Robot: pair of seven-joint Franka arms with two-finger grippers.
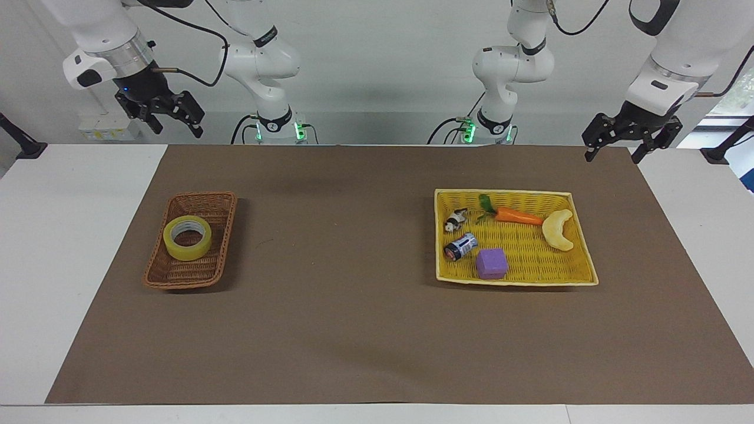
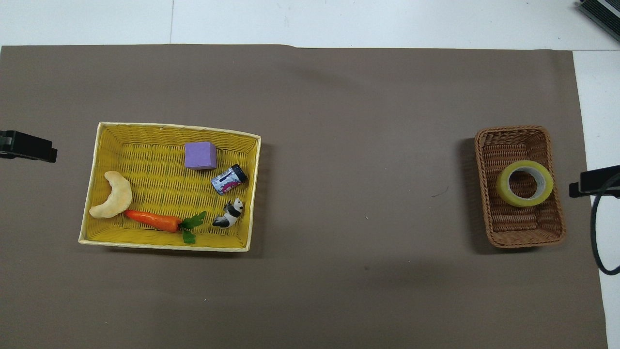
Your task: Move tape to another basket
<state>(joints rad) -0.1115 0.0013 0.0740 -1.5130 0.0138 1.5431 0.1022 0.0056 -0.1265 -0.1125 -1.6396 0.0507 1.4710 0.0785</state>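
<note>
White table [image 1: 70, 247], brown mat [image 1: 353, 318] covering most of top. On mat: brown wicker basket [image 1: 219, 203] toward right arm's end; yellow woven tray [image 1: 580, 268] toward left arm's end. Baskets well apart.
</note>
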